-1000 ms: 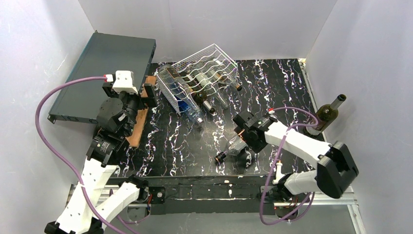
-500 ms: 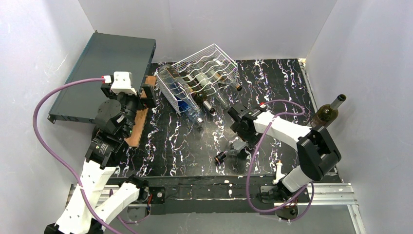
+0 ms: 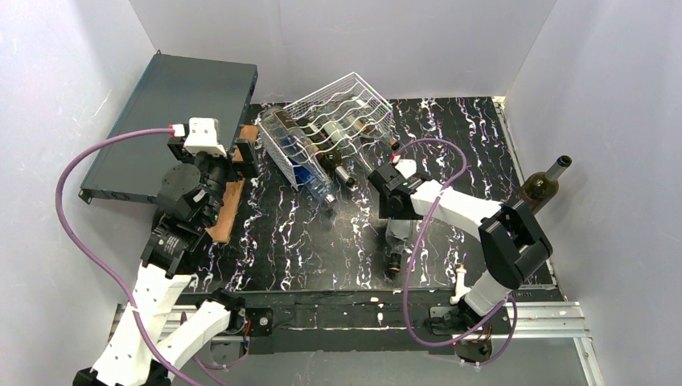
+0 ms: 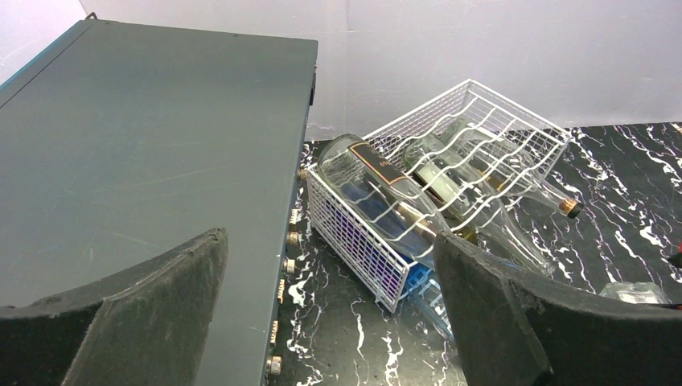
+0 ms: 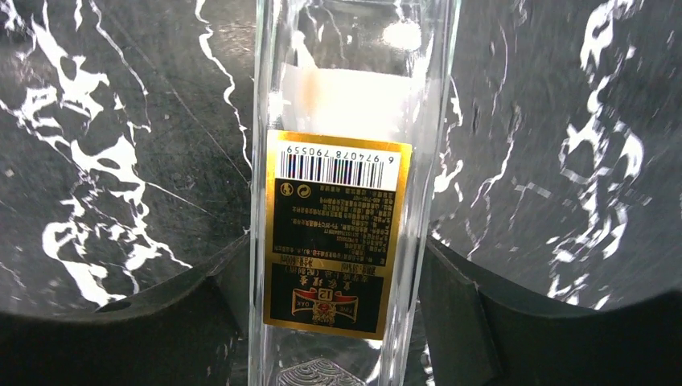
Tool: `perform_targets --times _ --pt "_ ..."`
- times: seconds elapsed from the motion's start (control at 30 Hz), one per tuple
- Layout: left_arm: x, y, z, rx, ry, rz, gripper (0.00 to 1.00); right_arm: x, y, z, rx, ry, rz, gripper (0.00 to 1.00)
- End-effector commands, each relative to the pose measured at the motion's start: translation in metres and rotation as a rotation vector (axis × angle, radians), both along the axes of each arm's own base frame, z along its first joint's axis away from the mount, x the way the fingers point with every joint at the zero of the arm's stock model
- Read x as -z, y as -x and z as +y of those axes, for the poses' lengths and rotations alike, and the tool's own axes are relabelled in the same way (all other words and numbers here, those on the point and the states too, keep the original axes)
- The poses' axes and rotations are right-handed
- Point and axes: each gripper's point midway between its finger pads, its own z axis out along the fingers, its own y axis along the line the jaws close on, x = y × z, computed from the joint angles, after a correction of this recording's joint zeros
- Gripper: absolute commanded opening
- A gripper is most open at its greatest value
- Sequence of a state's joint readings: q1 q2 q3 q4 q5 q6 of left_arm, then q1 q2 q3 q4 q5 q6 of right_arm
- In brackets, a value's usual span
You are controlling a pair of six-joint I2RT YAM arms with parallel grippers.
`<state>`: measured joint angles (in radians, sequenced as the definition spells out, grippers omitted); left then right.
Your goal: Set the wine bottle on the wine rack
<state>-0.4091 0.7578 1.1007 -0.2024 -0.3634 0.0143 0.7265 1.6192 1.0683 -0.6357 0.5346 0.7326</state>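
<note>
A clear wine bottle with a gold and black label lies flat on the black marbled table. In the top view the wine bottle has its neck toward the near edge. My right gripper straddles the bottle's body, one dark pad against each side; the same right gripper reaches down from behind. The white wire wine rack stands tilted at the back with several bottles in it, also the wine rack in the left wrist view. My left gripper hangs open and empty left of the rack.
A flat dark grey box fills the back left, beside the left gripper. A green bottle stands upright against the right wall. A brown board lies by the left arm. Purple cables loop over both arms.
My right gripper has turned and moved slightly farther back, and its jaws have closed in on the bottle. The bottle turned from slanting to pointing its neck at the near edge. The left arm barely moved.
</note>
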Motion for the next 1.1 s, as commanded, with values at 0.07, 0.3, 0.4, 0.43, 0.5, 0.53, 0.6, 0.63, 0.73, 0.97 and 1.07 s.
perform_targets --times 0.07,0.3,0.4,0.43,0.5,0.53,0.6,0.63,0.73,0.97,1.07 --pt "-0.006 0.000 -0.003 0.005 0.039 -0.011 0.99 -0.029 -0.022 -0.001 -0.326 0.131 -0.109 0.80" --pt "-0.002 -0.003 -0.007 0.019 0.042 0.003 0.99 -0.013 -0.008 -0.003 -0.432 0.149 -0.026 0.98" --pt "0.002 -0.007 -0.006 0.006 0.032 0.015 0.99 -0.012 -0.001 0.001 -0.409 0.080 -0.047 0.98" --pt "0.004 -0.008 -0.006 0.003 0.028 0.021 0.99 -0.014 0.001 0.001 -0.402 0.056 -0.068 0.98" --pt "0.003 -0.007 -0.008 0.015 0.034 0.021 0.99 -0.011 0.007 0.004 -0.404 -0.009 -0.102 0.98" --pt "0.002 -0.006 -0.009 0.021 0.038 0.018 0.99 -0.010 0.009 0.005 -0.397 -0.036 -0.119 0.98" --pt "0.003 -0.007 -0.011 0.029 0.043 0.020 0.99 -0.009 0.011 0.005 -0.375 -0.073 -0.147 0.98" --pt "0.005 -0.009 -0.012 0.028 0.041 0.027 0.99 -0.010 0.011 0.002 -0.351 -0.074 -0.166 0.98" --pt "0.005 -0.009 -0.013 0.036 0.048 0.026 0.99 0.002 0.006 -0.012 -0.220 -0.076 -0.247 0.98" --pt "0.012 -0.015 -0.015 0.033 0.032 0.053 0.99 0.014 -0.003 -0.027 -0.124 -0.017 -0.389 0.95" --pt "0.012 -0.015 -0.014 0.029 0.031 0.048 0.99 0.022 -0.003 -0.025 -0.132 0.003 -0.350 0.96"
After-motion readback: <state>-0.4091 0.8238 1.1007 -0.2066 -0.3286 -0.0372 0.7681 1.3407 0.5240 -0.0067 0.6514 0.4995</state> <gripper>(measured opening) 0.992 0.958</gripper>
